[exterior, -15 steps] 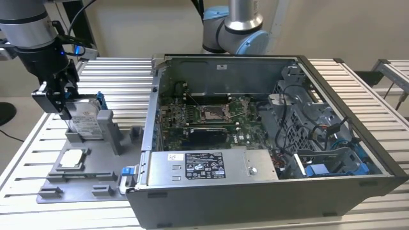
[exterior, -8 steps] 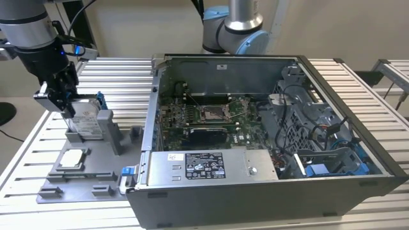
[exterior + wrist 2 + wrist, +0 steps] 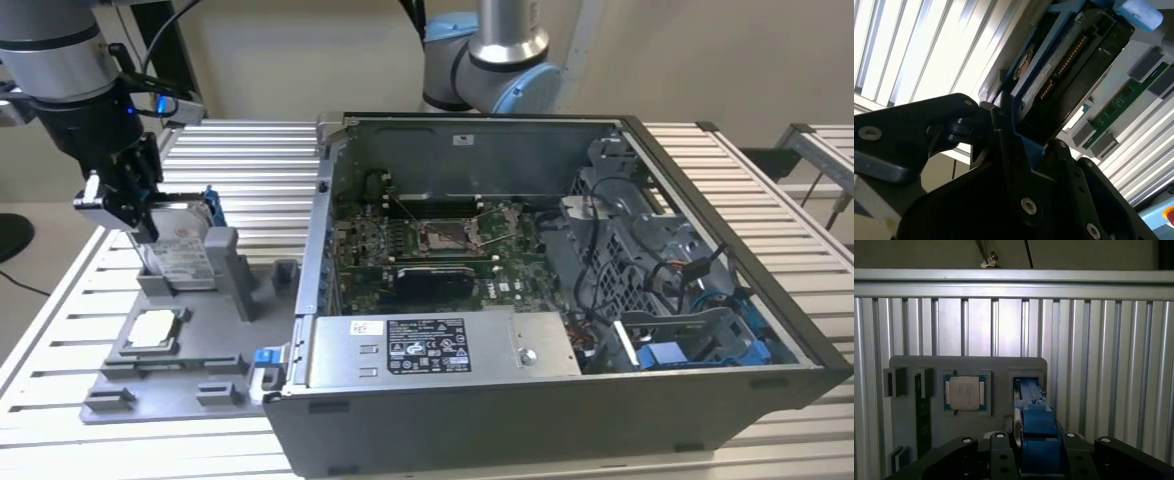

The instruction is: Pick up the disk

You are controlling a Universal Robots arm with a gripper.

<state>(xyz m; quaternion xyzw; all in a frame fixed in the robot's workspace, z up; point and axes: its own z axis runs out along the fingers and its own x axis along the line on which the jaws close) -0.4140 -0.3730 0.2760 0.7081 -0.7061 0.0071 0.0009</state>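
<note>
On the grey fixture [image 3: 200, 385] at the exterior view's left, the disk [image 3: 184, 250] stands upright, clamped between the fingers [image 3: 1000, 450] of the gripper [image 3: 134, 222].

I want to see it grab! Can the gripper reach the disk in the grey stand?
Probably yes: the gripper straddles the upright disk, fingers seemingly touching both sides, nothing in between.

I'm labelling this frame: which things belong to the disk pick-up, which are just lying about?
In the job: the disk, the gripper (jaws shut on it), grey stand.
Lying about: square chip, open computer case, labelled grey box.
</note>
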